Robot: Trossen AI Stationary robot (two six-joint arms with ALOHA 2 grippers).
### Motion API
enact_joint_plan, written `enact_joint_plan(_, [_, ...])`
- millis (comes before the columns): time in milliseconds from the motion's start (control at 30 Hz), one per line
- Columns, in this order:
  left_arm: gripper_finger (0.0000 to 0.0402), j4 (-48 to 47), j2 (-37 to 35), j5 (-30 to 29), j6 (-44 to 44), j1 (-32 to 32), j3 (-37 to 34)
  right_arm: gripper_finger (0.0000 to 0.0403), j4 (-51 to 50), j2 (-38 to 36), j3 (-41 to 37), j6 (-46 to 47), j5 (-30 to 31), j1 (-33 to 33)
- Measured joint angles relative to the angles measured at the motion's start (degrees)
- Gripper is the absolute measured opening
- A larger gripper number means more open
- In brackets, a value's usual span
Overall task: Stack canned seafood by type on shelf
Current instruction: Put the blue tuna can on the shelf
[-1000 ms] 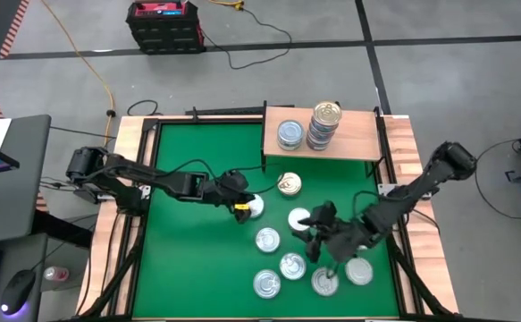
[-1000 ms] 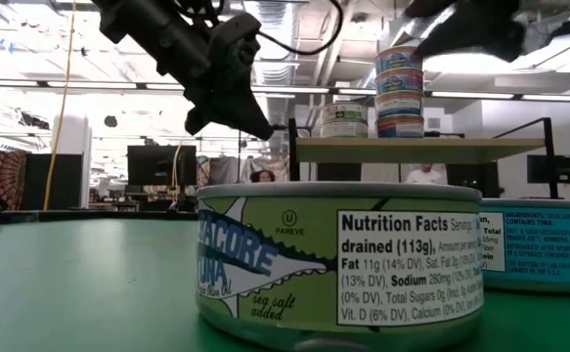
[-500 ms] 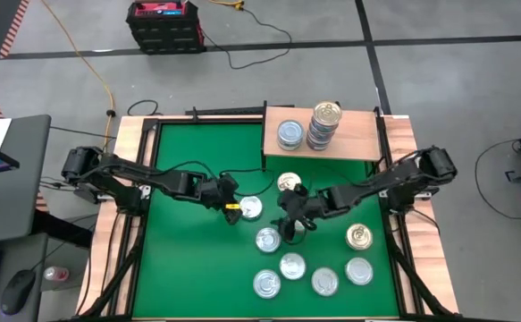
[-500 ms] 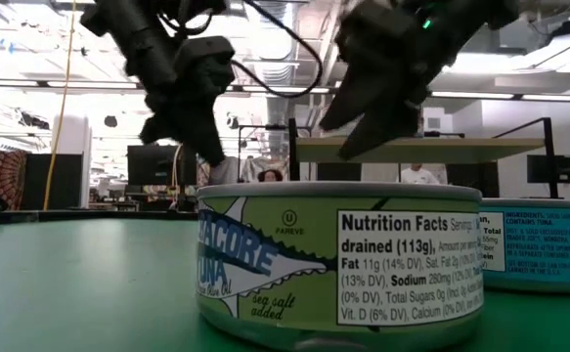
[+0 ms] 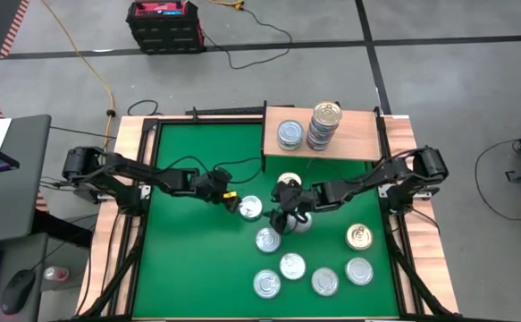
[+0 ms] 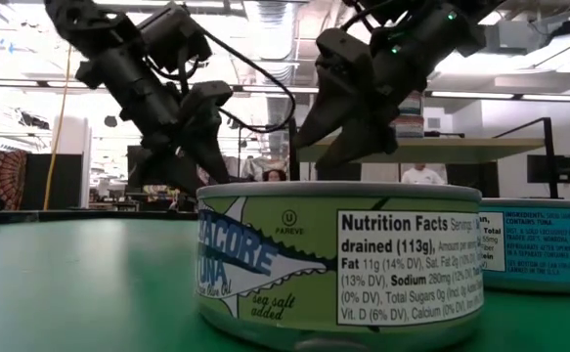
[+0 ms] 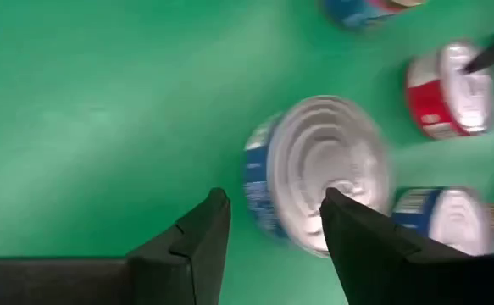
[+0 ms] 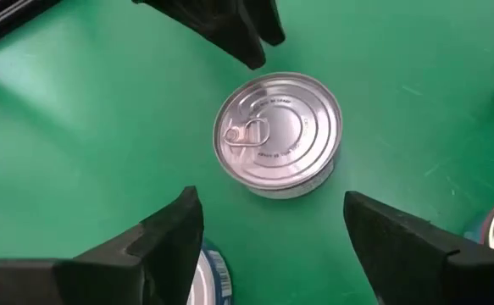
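A blue-sided tin with a silver lid point(image 5: 252, 207) point(image 7: 319, 174) point(image 8: 279, 131) rests flat on the green table, between my two grippers. My left gripper point(image 5: 231, 200) point(image 7: 272, 199) is open just left of it, slanting down. My right gripper point(image 5: 282, 219) point(image 8: 272, 196) is wide open just right of it, also slanting down. Neither touches it. The shelf point(image 5: 354, 143) at the far edge carries two stacked tins and a taller stack of tins point(image 5: 325, 125) topped by a gold lid.
Several more tins lie on the table near the right and front: point(image 5: 267, 239), point(image 5: 292, 266), point(image 5: 266, 283), point(image 5: 324, 281), point(image 5: 358, 270), and a gold-lidded one point(image 5: 359, 235). Another gold tin point(image 5: 287, 182) is under the right arm. A green-labelled tin point(image 6: 338, 259) fills the low view.
My right gripper has swung from the table's near right toward the left and down, and now stands beside the blue-sided tin. My left gripper has sunk, drawn back a little toward the left edge, rolled, and opened. The tin has stayed where it was.
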Motion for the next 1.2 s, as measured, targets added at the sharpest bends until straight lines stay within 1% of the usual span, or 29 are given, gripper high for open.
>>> enact_joint_plan(67, [0.0168,2.24,0.01,-0.03,-0.08,0.2,-1.26,0.0306,-0.04,0.0,0.0,0.0,0.7,0.41])
enact_joint_plan(333, [0.0119,2.36,0.01,-2.36,3.26,1.22,-1.42,0.0306,0.02,0.0,-0.02,0.04,1.11,0.35])
enact_joint_plan(433, [0.0109,2.24,0.01,-3.94,3.22,1.51,-1.42,0.0306,0.04,-0.02,-0.01,0.04,1.12,-0.01])
enact_joint_plan(600, [0.0108,2.71,0.01,-4.56,2.51,1.39,-1.42,0.0306,0.38,-0.04,-0.01,0.05,1.24,-0.03])
enact_joint_plan(833, [0.0108,9.13,2.39,-9.3,2.47,-1.15,-1.23,0.0306,1.44,-0.09,-0.02,0.02,2.37,-0.03])
enact_joint_plan(867, [0.0108,8.88,2.55,-9.71,2.47,-1.37,-1.24,0.0306,1.48,-0.09,-0.02,0.02,2.36,-0.03])
enact_joint_plan(1200, [0.0108,10.49,7.38,-9.2,0.21,-3.61,-1.34,0.0306,1.12,-0.09,-0.02,0.46,2.33,1.11])
